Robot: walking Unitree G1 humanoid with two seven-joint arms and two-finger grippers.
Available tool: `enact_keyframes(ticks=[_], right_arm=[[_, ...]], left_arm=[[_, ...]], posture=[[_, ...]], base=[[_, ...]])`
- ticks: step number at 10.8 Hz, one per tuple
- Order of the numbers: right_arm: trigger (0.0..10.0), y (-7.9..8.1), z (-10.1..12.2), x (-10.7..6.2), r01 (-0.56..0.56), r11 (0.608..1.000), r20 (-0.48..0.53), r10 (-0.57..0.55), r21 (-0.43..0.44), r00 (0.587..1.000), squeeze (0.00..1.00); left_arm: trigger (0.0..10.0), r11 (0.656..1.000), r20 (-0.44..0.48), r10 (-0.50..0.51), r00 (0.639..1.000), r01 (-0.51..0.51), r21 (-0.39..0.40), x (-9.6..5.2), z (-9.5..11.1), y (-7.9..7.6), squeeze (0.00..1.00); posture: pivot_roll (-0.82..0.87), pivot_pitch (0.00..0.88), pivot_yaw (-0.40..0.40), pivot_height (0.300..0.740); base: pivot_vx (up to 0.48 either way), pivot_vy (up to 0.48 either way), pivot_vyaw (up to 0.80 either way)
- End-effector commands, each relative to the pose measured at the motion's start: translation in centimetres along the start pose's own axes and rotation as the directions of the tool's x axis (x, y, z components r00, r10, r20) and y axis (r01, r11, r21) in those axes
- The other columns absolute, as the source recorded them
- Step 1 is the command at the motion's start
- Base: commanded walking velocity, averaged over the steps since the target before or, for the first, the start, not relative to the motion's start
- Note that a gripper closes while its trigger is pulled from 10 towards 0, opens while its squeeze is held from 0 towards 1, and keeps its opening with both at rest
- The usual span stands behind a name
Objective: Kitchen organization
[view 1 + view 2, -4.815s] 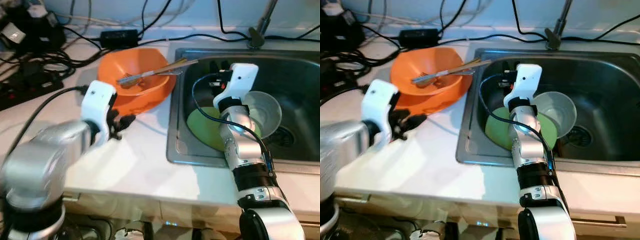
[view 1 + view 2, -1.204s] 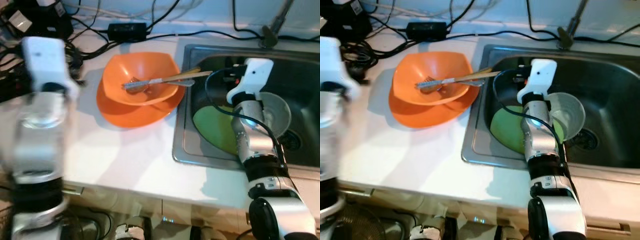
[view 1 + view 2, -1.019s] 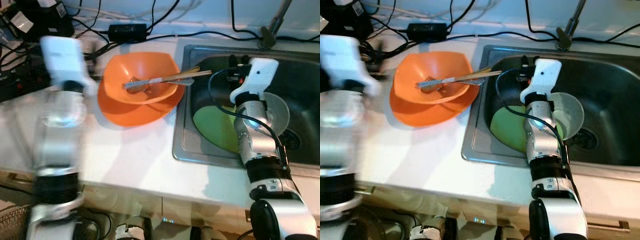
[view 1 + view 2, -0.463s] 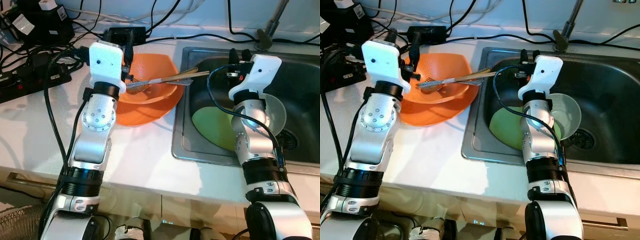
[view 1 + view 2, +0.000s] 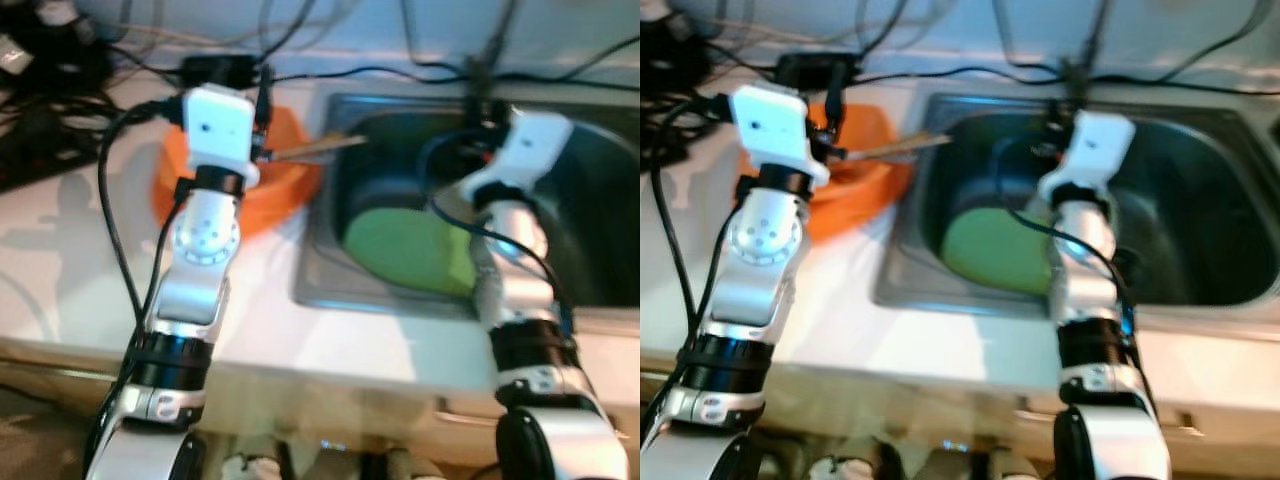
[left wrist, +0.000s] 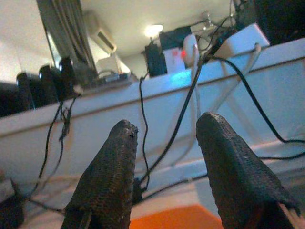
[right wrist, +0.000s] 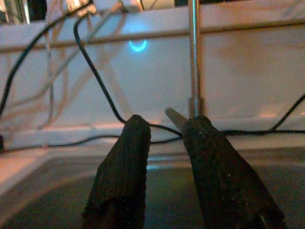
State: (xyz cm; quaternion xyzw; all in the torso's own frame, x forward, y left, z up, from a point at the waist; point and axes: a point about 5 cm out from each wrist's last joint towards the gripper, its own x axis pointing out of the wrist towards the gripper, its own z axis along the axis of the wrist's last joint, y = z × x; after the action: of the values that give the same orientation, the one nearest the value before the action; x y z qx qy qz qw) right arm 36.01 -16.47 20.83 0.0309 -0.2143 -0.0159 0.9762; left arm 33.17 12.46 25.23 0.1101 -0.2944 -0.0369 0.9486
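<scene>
A: What lies nearest the robot?

B: The white counter [image 5: 70, 270], and to its right the steel sink [image 5: 1200, 130]. The head views are blurred.

A: What is in the sink?

B: A green plate [image 5: 405, 245] leaning in the left half of the basin, just beside the right arm's forearm.

A: Where is the right gripper [image 7: 164, 143]?

B: Raised over the back of the sink, pointing at the rear wall. In its wrist view the two black fingers [image 7: 126, 176] stand a little apart with nothing between them; beyond them rises the thin faucet stem [image 7: 193, 57], with black cables [image 7: 95, 76] along the ledge.

A: And the left gripper [image 6: 164, 148]?

B: Up over the orange bowl [image 5: 285, 185] on the counter, just left of the sink. Its fingers [image 6: 112, 181] are spread apart and hold nothing; an orange edge shows below them in the wrist view.

A: Anything in the bowl?

B: Long utensils [image 5: 315, 148] stick out from it toward the sink rim; too blurred to tell what kind.

A: Farther back?

B: A black power adapter [image 5: 215, 68] and a tangle of dark cables [image 5: 60, 60] along the wall.
</scene>
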Motion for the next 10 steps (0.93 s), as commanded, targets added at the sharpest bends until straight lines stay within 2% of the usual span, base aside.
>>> enact_keyframes(ticks=[1, 4, 7, 9, 10], right_arm=[[10.0, 0.8, 0.0, 0.0, -0.029, 0.999, -0.004, 0.029, 0.013, 1.0, 0.0], [10.0, 1.1, -0.1, -0.1, -0.045, 0.999, -0.012, 0.045, 0.003, 0.999, 0.0], [10.0, 1.2, -0.2, -0.2, -0.055, 0.998, -0.025, 0.055, -0.005, 0.998, 0.0], [10.0, 1.2, -0.3, -0.2, -0.06, 0.998, -0.038, 0.059, -0.012, 0.998, 0.0], [10.0, 1.5, -0.8, -0.4, -0.082, 0.997, -0.066, 0.081, -0.011, 0.995, 0.0]], left_arm=[[10.0, 1.0, 0.008, 0.027, 1.0, -0.027, -0.01, 0.2, 0.1, 0.6, 0.0], [10.0, 0.999, 0.008, 0.03, 1.0, -0.03, -0.014, 0.2, 0.2, 0.7, 0.0], [10.0, 1.0, -0.031, -0.016, 0.999, 0.016, -0.005, 0.4, -0.2, 0.7, 0.0], [10.0, 0.985, -0.123, -0.151, 0.981, 0.159, 0.064, 0.0, -1.5, 0.2, 0.0], [10.0, 0.961, -0.189, -0.202, 0.961, 0.231, 0.151, -0.5, -2.6, 0.1, 0.0]], posture=[[0.09, 0.102, 0.04, 0.74], [0.1, 0.103, 0.04, 0.74], [0.1, 0.103, 0.04, 0.74], [0.09, 0.103, 0.044, 0.74], [0.1, 0.101, 0.043, 0.74]], base=[[0.0, 0.0, 0.0], [0.0, 0.0, 0.0], [0.0, 0.0, 0.0], [0.0, 0.0, 0.0], [0.0, 0.0, 0.0]])
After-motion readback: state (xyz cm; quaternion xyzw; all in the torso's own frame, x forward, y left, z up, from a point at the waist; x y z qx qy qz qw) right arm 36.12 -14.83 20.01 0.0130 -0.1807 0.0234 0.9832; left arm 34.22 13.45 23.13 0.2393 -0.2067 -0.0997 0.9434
